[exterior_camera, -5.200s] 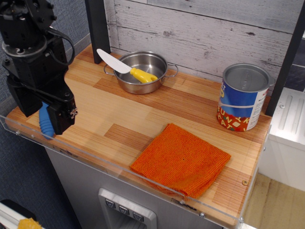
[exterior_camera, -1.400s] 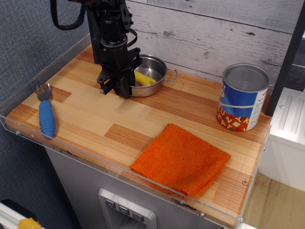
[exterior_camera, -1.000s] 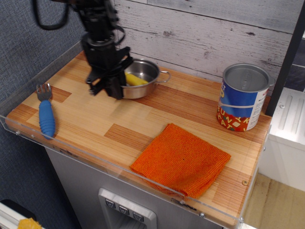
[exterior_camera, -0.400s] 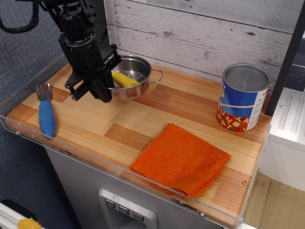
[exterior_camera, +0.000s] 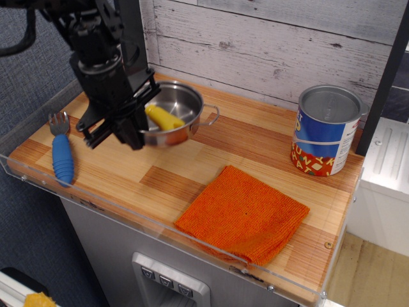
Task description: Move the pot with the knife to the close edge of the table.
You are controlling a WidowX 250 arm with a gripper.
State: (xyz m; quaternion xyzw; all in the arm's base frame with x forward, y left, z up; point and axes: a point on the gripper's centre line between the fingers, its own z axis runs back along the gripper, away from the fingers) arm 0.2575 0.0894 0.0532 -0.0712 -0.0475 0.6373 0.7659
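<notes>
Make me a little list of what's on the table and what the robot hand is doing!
pot: shiny metal, tipped, lifted at the back left of the table
knife: yellow handle shows inside the pot, blade hidden
gripper: clamped on the pot's left rim
fork: blue handle, lying flat near the left edge
cloth: orange, folded, front middle
can: blue label, upright, back right

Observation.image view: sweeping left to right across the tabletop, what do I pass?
Blue-handled fork → gripper clamped on the pot's rim → pot with the knife inside → orange cloth → blue-labelled tin can.
</notes>
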